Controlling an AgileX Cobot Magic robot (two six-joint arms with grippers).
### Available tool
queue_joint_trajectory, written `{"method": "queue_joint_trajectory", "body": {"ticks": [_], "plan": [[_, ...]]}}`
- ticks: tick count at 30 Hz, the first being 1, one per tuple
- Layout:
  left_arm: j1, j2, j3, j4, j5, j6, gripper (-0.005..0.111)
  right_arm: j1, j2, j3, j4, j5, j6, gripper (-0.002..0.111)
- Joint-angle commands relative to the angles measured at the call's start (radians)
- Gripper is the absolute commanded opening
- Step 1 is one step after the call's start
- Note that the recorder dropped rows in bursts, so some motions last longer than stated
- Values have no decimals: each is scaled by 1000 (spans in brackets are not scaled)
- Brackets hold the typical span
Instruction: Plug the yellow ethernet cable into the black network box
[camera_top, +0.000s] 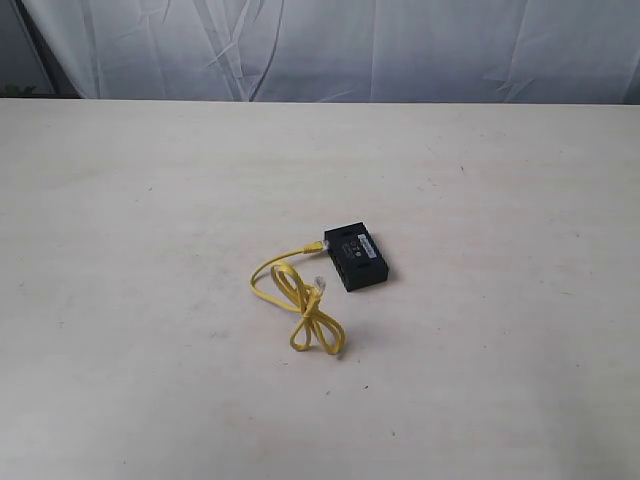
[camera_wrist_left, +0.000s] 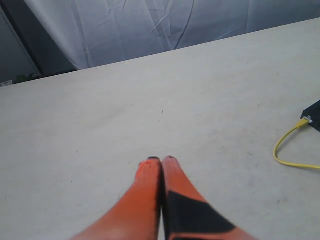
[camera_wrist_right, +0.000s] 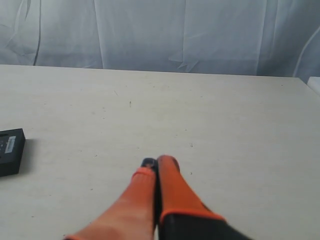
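Exterior view: the black network box (camera_top: 356, 258) lies near the middle of the table (camera_top: 150, 200). The yellow ethernet cable (camera_top: 300, 305) is looped just beside it, with one plug against the box.

Left wrist view: the left gripper (camera_wrist_left: 161, 160) is pressed together and empty, well apart from the cable.

Right wrist view: the right gripper (camera_wrist_right: 157, 162) is also pressed together and empty, and the box lies apart from it.

I see my left gripper (camera_wrist_left: 161, 159) with its orange fingers (camera_wrist_left: 147, 187) pressed together; my right gripper (camera_wrist_right: 159, 161) is closed tight too.
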Motion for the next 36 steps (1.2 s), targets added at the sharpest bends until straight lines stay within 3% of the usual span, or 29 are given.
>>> {"method": "queue_joint_trajectory", "body": {"ticks": [1, 27, 36], "plan": [[-2, -6, 3, 0, -12, -2, 0, -5, -5, 2, -1, -12, 0, -1], [-2, -6, 3, 0, -12, -2, 0, -5, -5, 2, -4, -12, 52, -1], [-2, -6, 3, 0, -12, -2, 0, -3, -5, 2, -107, -16, 52, -1]]}}
